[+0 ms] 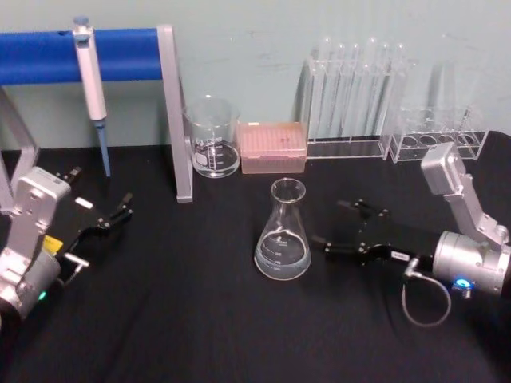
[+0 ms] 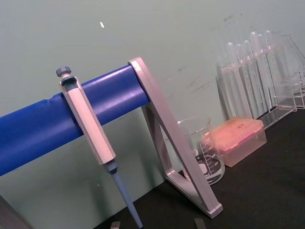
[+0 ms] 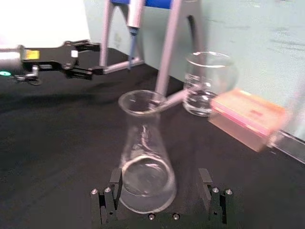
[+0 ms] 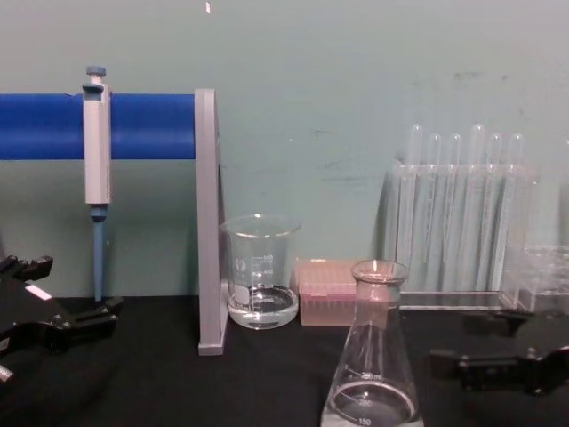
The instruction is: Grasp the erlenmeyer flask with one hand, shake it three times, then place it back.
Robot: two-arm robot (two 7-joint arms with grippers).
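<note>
The erlenmeyer flask [image 1: 282, 236] stands upright on the black desk [image 1: 200, 319] — the right tool [image 1: 345, 226], fingers apart, just beside it; the left tool [image 1: 112, 217] sits well apart, fingers spread.

Chest view chops off the flask [image 4: 372, 356] at the base, so you can't see it meet the tabletop [image 4: 267, 382]. The right claw [image 4: 484, 356] there is just a dark shape against black, with the fingertips hard to pick out. In the right wrist view the tip box [image 3: 248, 117] is blurry and the beaker [image 3: 207, 83] markings can't be read. The blue bar [image 1: 80, 54] runs off the left edge in the head view.
</note>
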